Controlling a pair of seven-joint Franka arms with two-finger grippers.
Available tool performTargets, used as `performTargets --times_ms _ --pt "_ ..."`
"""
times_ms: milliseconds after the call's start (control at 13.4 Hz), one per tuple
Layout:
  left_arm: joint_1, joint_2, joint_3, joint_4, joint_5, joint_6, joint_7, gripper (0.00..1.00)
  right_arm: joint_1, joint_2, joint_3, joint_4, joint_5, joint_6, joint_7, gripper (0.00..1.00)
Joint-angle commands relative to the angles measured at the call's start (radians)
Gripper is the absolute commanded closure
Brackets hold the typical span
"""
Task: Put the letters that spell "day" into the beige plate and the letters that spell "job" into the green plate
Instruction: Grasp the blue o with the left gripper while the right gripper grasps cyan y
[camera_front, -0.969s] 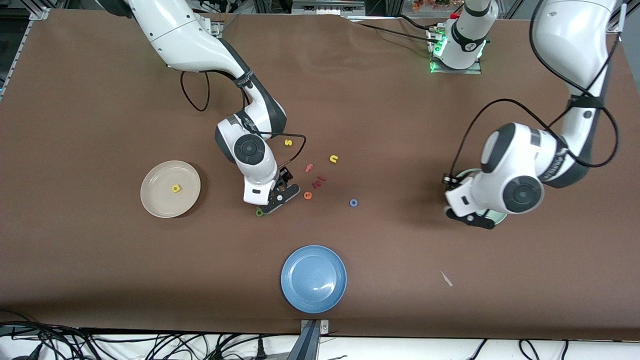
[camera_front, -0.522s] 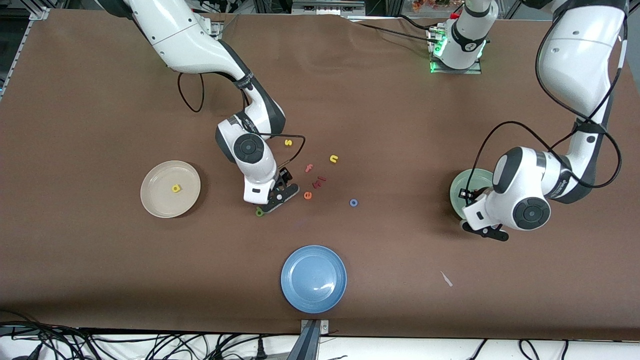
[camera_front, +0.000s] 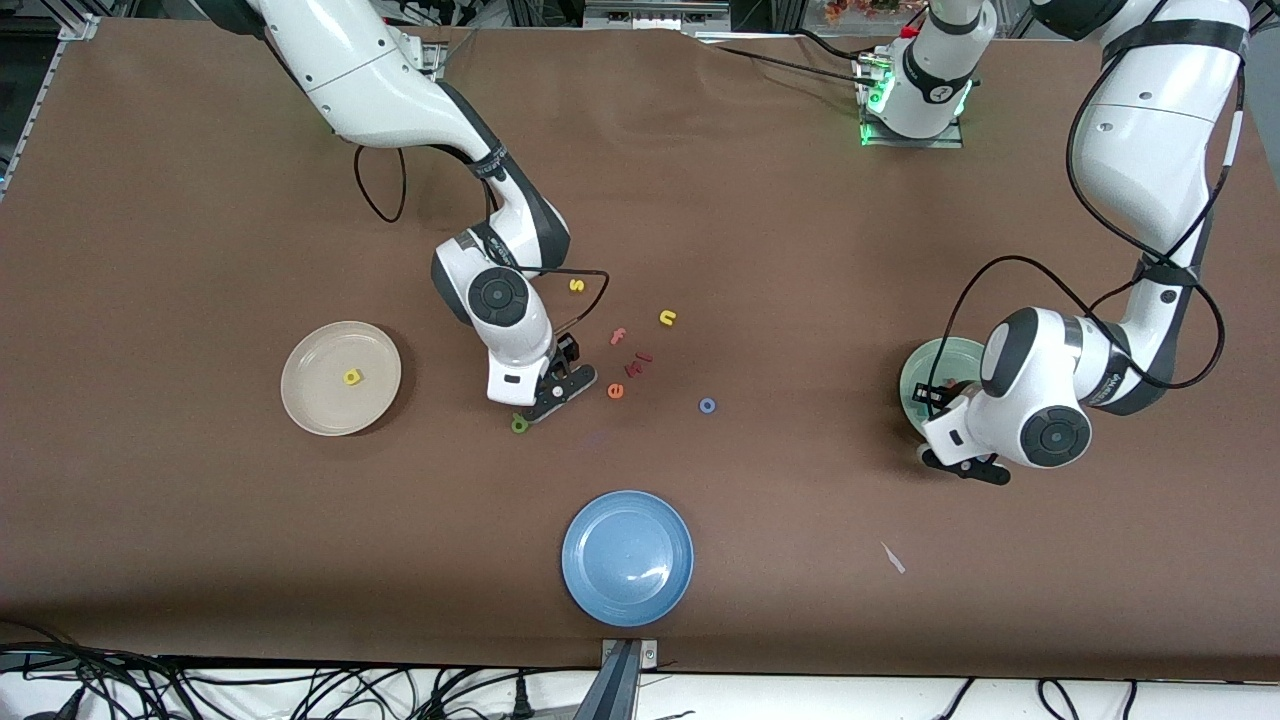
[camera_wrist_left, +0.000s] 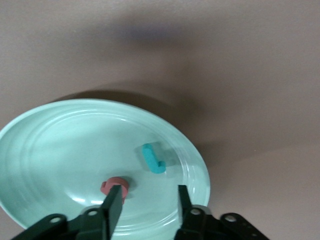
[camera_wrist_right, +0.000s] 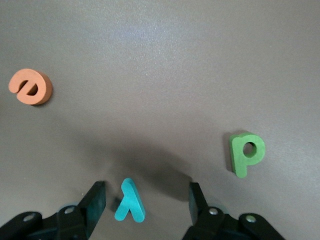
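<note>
left gripper (camera_wrist_left: 146, 205) jaws apart over green plate (camera_wrist_left: 60, 145) | right gripper (camera_wrist_right: 145, 200) jaws straddle teal "y" (camera_wrist_right: 131, 201), ungripped

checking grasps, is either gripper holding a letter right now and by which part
Nothing held. Right gripper fingers straddle the teal y untouched; left gripper is open over the green plate.

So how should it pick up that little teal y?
Straight down from above, the right gripper pinching the teal y across its straight stem. It lies flat on the table between the open fingers, so only its thin side edges offer a hold.
</note>
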Motion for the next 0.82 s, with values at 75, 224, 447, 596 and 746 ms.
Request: performTargets --times_ms 75,224,447,596,746 --pt "-0.013 -0.035 -0.016 0.006 0.013 -0.005 -0.005 0.0 0.004 -0.041 -0.002 -0.053 -0.02 0.011 0.024 0.38" --pt "-0.021 -0.048 -0.046 0.01 0.012 -0.011 -0.007 0.0 0.004 -0.052 -0.002 -0.066 -0.016 0.007 0.027 0.4" --pt "-0.024 -0.061 -0.088 0.05 0.01 -0.017 -0.007 0.0 0.004 -0.053 0.0 -0.072 -0.016 0.006 0.04 0.43" --pt "-0.024 -0.047 -0.087 0.104 0.01 -0.008 0.004 0.0 0.004 -0.056 0.001 -0.075 -0.016 0.007 0.056 0.47" --pt "-0.024 -0.038 -0.083 0.13 0.013 -0.006 0.005 0.0 0.004 -0.055 0.001 -0.075 -0.016 0.009 0.062 0.5"
